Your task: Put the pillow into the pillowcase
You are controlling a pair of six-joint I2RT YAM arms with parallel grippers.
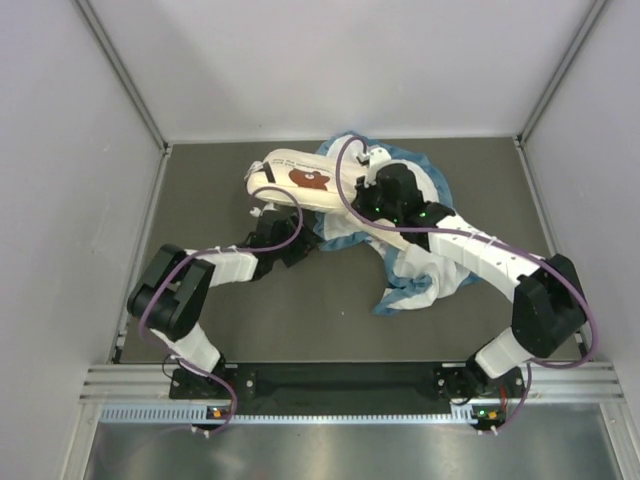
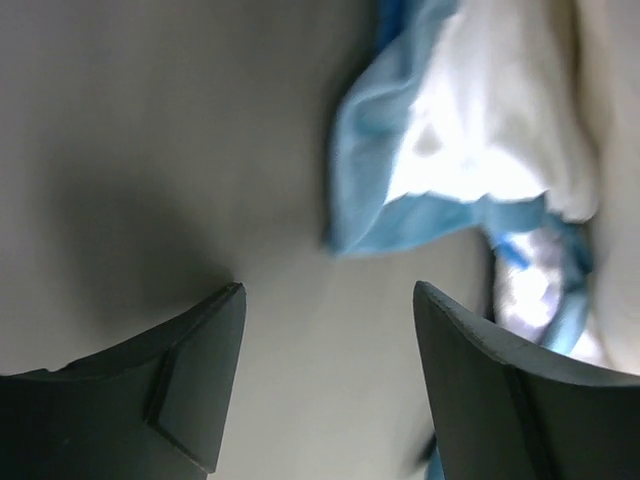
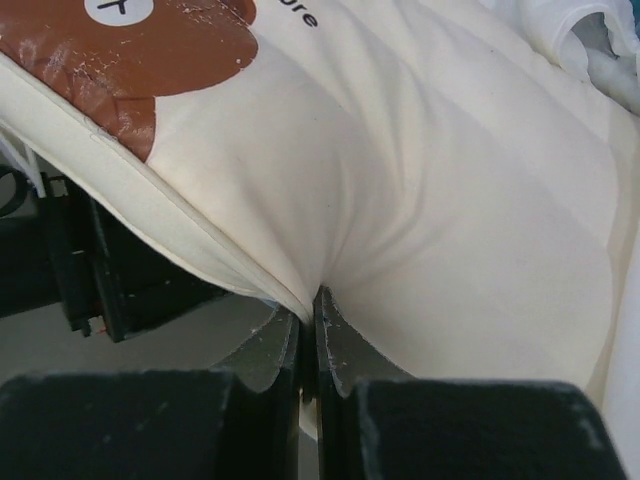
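Note:
The cream pillow (image 1: 290,175) with its brown bear logo (image 1: 309,180) lies at the back of the table, its right end on the crumpled blue-and-white pillowcase (image 1: 425,270). My right gripper (image 1: 352,208) is shut, pinching a fold of the pillow (image 3: 450,200) at its near edge (image 3: 310,298), right of the logo (image 3: 150,50). My left gripper (image 1: 298,240) hovers in front of the pillow, open and empty (image 2: 328,290) above bare table. The pillowcase's blue ruffled edge (image 2: 400,215) lies just ahead of its fingers (image 2: 200,370).
Grey walls (image 1: 100,120) close in the dark table (image 1: 250,330) on three sides. The left arm's dark wrist (image 3: 100,270) sits close under the pillow's edge. A purple cable (image 1: 345,175) arcs over the pillow. A metal rail (image 1: 350,385) runs along the near edge.

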